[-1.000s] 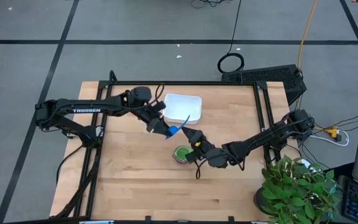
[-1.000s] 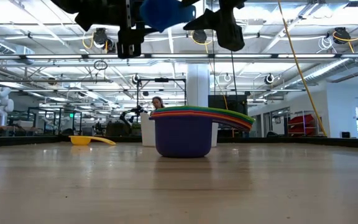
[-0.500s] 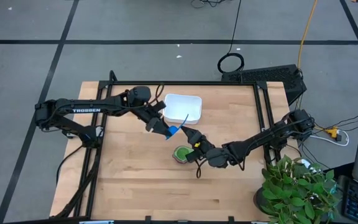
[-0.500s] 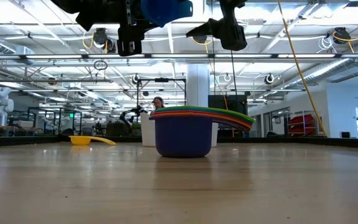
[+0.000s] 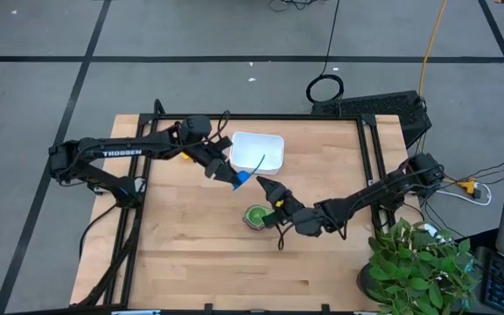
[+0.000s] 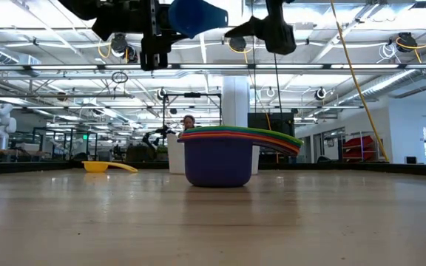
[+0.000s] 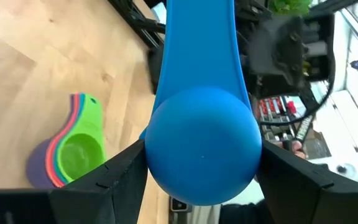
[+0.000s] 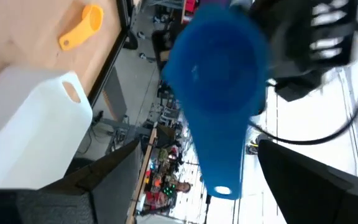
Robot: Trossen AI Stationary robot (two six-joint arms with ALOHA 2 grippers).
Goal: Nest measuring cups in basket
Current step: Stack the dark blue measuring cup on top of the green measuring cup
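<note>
My left gripper point(image 5: 237, 179) holds a blue measuring cup point(image 7: 204, 143) in the air, just near of the white basket point(image 5: 269, 144). The cup's handle point(image 5: 259, 164) points toward the basket. My right gripper point(image 5: 263, 185) stands open close beside the cup point(image 8: 219, 68), a finger on either side of the handle's line, touching nothing. Below them a nested stack of cups point(image 5: 255, 215), green on top and navy at the bottom, sits on its base on the table. A yellow cup point(image 6: 102, 167) lies on the table at the far left, mostly hidden under my left arm in the high view. My left gripper pinches the blue cup's round bowl point(image 7: 154, 155) between its two fingers, one on each side of the bowl wall. The fingers come nearly level from the table's left. The handle point(image 7: 201, 43) sticks out ahead, beyond the fingertips. The cup hangs well clear of the table.
A black frame rail point(image 5: 370, 166) runs along the table's edges. A potted plant point(image 5: 418, 262) stands at the near right corner. Bare wood point(image 5: 191, 262) lies along the near left of the table.
My right gripper has opened and stands clear of the blue cup's handle. The cup has kept about the same angle in my left gripper, its handle still pointing toward the basket. My left gripper has edged slightly toward the table's far side.
</note>
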